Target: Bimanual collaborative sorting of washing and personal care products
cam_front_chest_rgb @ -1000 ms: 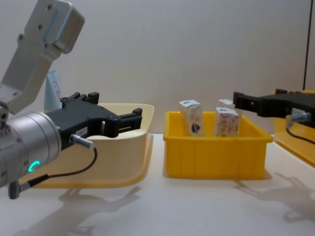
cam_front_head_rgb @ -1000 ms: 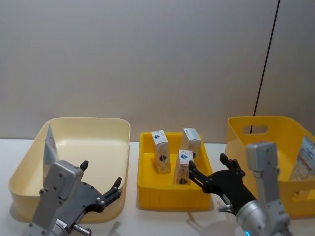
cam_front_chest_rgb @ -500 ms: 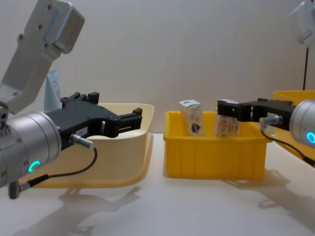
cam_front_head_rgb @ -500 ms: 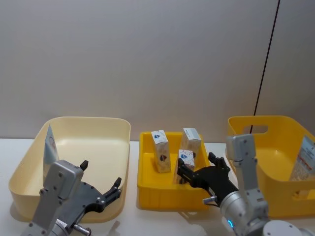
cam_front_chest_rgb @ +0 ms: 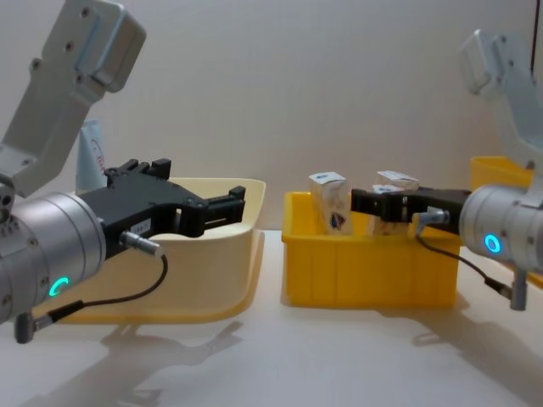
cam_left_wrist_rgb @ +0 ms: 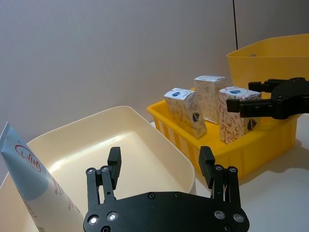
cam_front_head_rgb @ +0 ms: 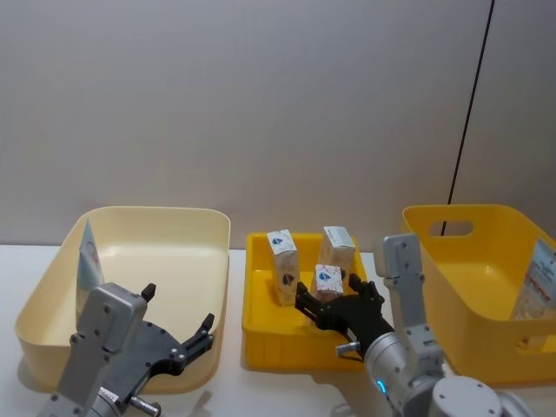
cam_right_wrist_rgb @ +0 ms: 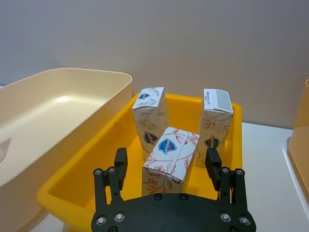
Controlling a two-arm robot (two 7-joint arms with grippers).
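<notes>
Three small white cartons stand in the middle yellow bin point(cam_front_head_rgb: 261, 323): a front carton point(cam_right_wrist_rgb: 169, 154), a left one point(cam_right_wrist_rgb: 151, 116) and a back one point(cam_right_wrist_rgb: 215, 123). My right gripper point(cam_right_wrist_rgb: 166, 166) is open over the bin, its fingers on either side of the front carton point(cam_front_head_rgb: 327, 280) without closing on it. From the chest it reaches in from the right point(cam_front_chest_rgb: 373, 202). A pale blue-white tube point(cam_front_head_rgb: 87, 261) leans in the cream tub point(cam_front_head_rgb: 156, 211). My left gripper point(cam_front_head_rgb: 178, 311) hangs open at that tub's near rim, holding nothing.
A large yellow tub point(cam_front_head_rgb: 469, 221) stands at the right with another tube point(cam_front_head_rgb: 543, 278) against its far side. A grey wall runs behind the containers. Bare white tabletop point(cam_front_chest_rgb: 271, 356) lies in front of them.
My right gripper has swung left and forward over the yellow bin, ending with its fingers around the front carton. The left arm has stayed still.
</notes>
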